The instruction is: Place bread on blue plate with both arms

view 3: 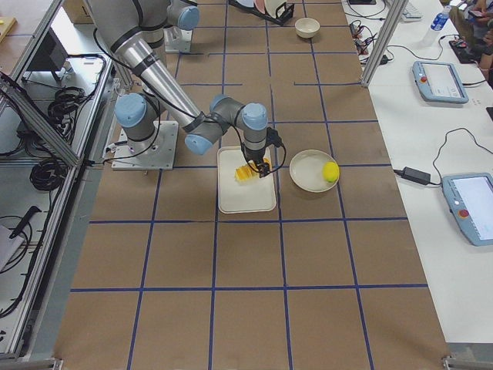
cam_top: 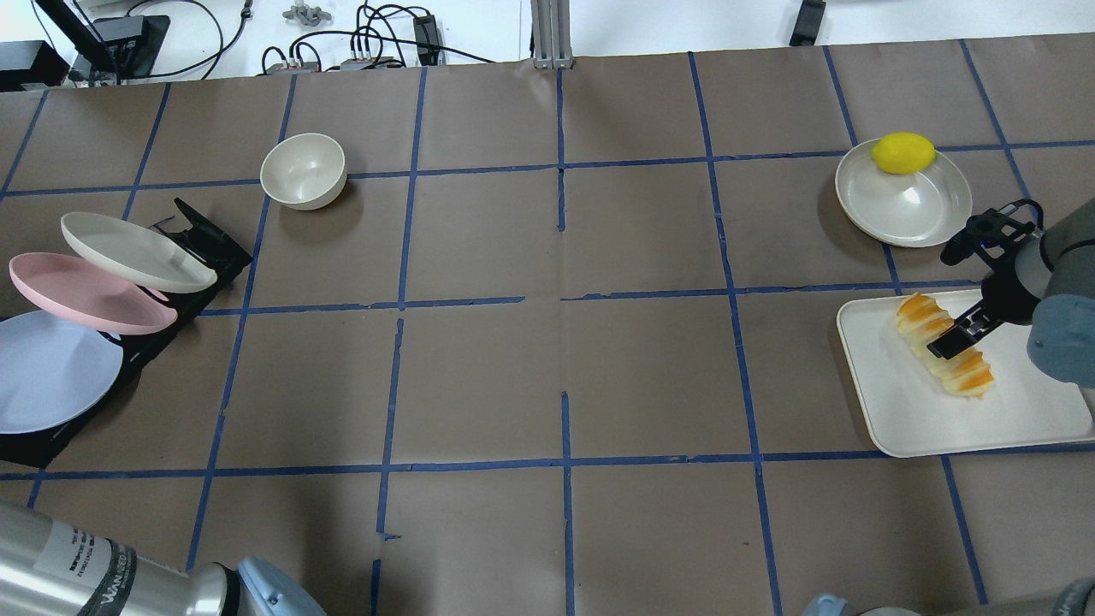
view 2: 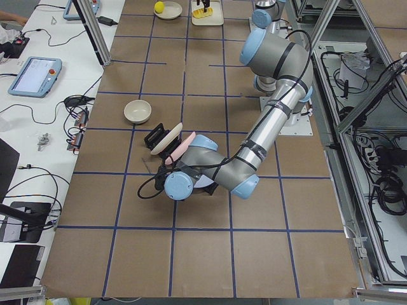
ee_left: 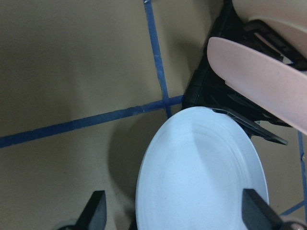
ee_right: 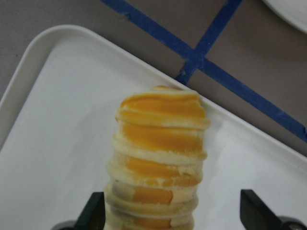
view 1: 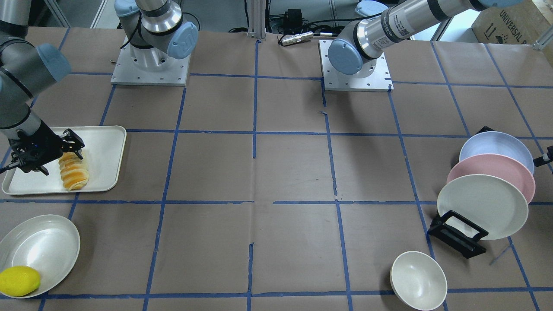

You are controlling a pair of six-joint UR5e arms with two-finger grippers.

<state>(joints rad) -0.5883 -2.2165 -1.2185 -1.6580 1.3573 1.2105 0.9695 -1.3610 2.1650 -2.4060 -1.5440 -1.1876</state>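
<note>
The bread (cam_top: pixel 945 342), a twisted golden-orange roll with cream stripes, lies on a white tray (cam_top: pixel 898 411) at the table's right end. My right gripper (cam_top: pixel 962 334) is down over the bread. In the right wrist view its fingers (ee_right: pixel 96 213) stand open on either side of the bread (ee_right: pixel 158 153), not closed on it. The blue plate (cam_top: pixel 51 372) leans in a black rack (cam_top: pixel 205 239) at the left end. In the left wrist view my left gripper (ee_left: pixel 175 215) is open just above the blue plate (ee_left: pixel 201 177), with a finger to each side.
A pink plate (cam_top: pixel 85 295) and a cream plate (cam_top: pixel 133 252) lean in the same rack beyond the blue one. A cream bowl (cam_top: pixel 302 169) stands farther out. A lemon (cam_top: pixel 902 152) sits on a cream plate (cam_top: pixel 907 201) beside the tray.
</note>
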